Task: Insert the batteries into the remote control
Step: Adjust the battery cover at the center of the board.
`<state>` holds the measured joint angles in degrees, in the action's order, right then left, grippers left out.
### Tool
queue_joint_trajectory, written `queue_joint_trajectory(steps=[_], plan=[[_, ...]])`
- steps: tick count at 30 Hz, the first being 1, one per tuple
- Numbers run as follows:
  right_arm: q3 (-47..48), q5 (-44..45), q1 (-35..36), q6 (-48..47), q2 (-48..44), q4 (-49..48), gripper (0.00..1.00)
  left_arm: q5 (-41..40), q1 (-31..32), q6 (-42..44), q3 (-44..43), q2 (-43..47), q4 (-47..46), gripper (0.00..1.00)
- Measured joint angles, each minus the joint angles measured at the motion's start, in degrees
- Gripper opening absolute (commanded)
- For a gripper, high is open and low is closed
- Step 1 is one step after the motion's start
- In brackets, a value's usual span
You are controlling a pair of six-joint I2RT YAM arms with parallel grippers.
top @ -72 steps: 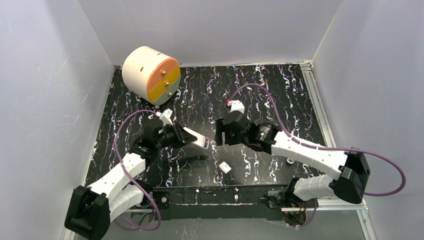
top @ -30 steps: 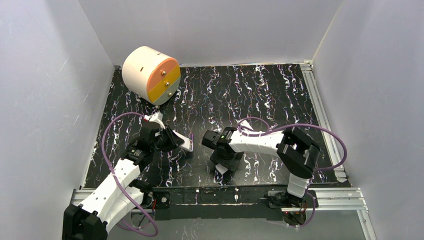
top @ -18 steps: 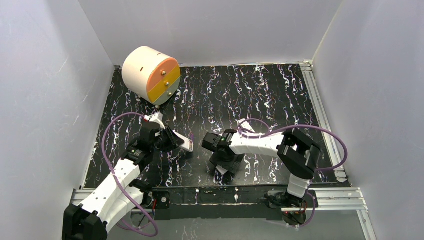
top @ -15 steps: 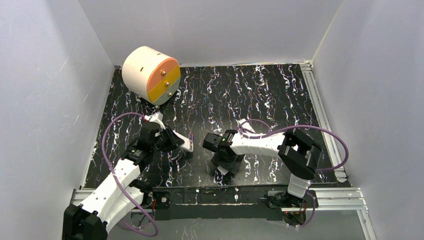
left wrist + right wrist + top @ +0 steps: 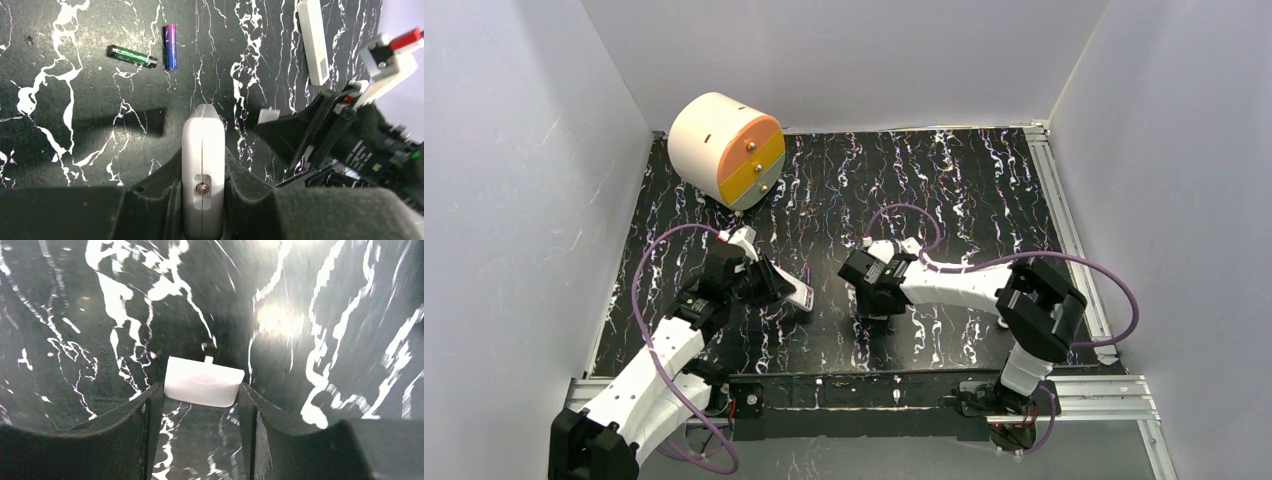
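My left gripper [image 5: 202,167] is shut on the grey-white remote control [image 5: 202,140], held edge-on above the table; in the top view the remote [image 5: 795,292] sticks out to the right of the left gripper [image 5: 769,283]. On the mat beyond it lie two batteries, a dark green one [image 5: 132,56] and a purple one [image 5: 170,46]. My right gripper [image 5: 200,396] pinches a small white battery cover [image 5: 204,382] between its fingertips, clear of the mat. That cover [image 5: 268,115] also shows to the right of the remote. The right gripper [image 5: 876,298] hangs right of the remote.
A cream drum with an orange and yellow face [image 5: 724,148] stands at the back left. A second slim white remote [image 5: 312,42] lies on the mat at the far right of the left wrist view. White walls close in the black marbled mat [image 5: 964,190].
The right gripper has closed on the white cover that lay near the front edge and lifted it off the mat, swinging back from the edge. The left arm has hardly moved.
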<state>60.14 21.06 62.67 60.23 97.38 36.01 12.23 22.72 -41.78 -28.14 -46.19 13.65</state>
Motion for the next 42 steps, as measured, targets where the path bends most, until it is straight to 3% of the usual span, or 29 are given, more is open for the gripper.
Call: queue_joint_trajectory(steps=[4, 7, 11, 14, 20, 31, 42], plan=[[-0.8, -4.5, -2.2, -26.3, -1.5, -6.8, 0.57, 0.2, 0.0, 1.5, -1.6, 0.0, 2.8, 0.0], [-0.5, -9.5, -2.2, -40.9, -1.1, -9.0, 0.57, -1.1, 0.0, 2.4, -3.5, 0.0, 5.0, 0.0], [1.2, -13.6, -1.9, -53.0, 1.7, -8.9, 0.62, -3.2, 0.0, 3.3, -5.9, 0.0, 7.4, 0.0], [2.0, -14.5, -1.9, -58.3, 2.5, -8.8, 0.76, -4.4, 0.0, 3.5, -6.6, 0.0, 8.3, 0.0], [2.0, -15.7, -1.9, -63.6, 2.5, -8.5, 0.9, -5.0, 0.0, 4.4, -7.5, -1.2, 10.3, 0.0], [0.6, -19.7, -1.9, -66.1, 1.7, -8.8, 0.83, -3.0, -0.5, 8.7, -9.9, -2.4, 11.3, 0.0], [0.7, -16.8, -3.3, -58.9, 2.0, -9.0, 0.84, -0.4, -0.7, 8.9, -9.9, -3.7, 11.2, 0.0]])
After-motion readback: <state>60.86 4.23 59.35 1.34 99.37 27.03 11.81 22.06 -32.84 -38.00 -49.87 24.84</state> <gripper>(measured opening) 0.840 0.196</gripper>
